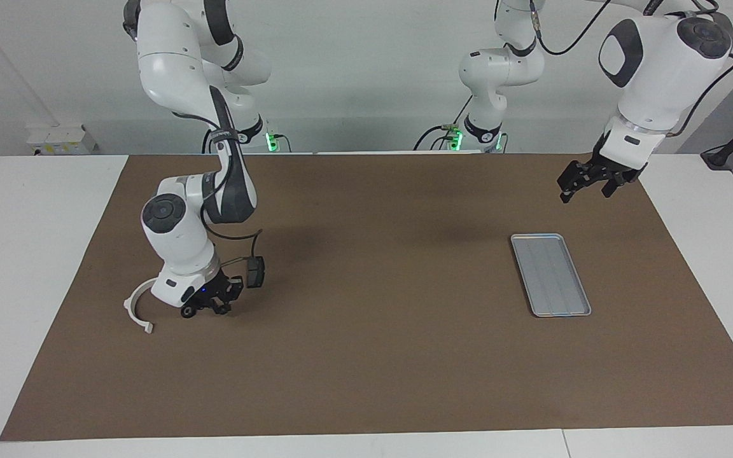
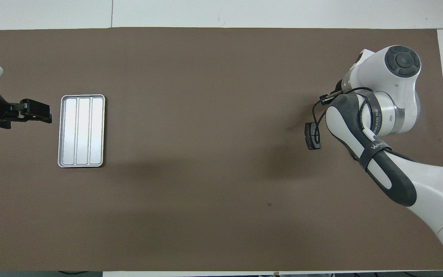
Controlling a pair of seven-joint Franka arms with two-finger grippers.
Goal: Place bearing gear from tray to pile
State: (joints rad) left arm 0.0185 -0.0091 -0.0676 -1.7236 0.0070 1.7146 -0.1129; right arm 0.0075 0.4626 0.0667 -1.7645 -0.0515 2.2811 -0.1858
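The silver tray (image 1: 551, 275) (image 2: 82, 130) lies toward the left arm's end of the mat with nothing in it. I cannot make out the bearing gear in either view. The pile shows a white half-ring bracket (image 1: 137, 305) and a dark brake pad (image 1: 255, 272) (image 2: 312, 135). My right gripper (image 1: 204, 311) hangs shut just above the mat, between the bracket and the pad; whether it holds anything I cannot tell. In the overhead view its own wrist covers it. My left gripper (image 1: 586, 189) (image 2: 46, 115) waits open in the air beside the tray.
A brown mat (image 1: 373, 356) covers the table between white borders. The right arm's elbow and wrist (image 2: 383, 107) hang over the pile and hide part of it from above.
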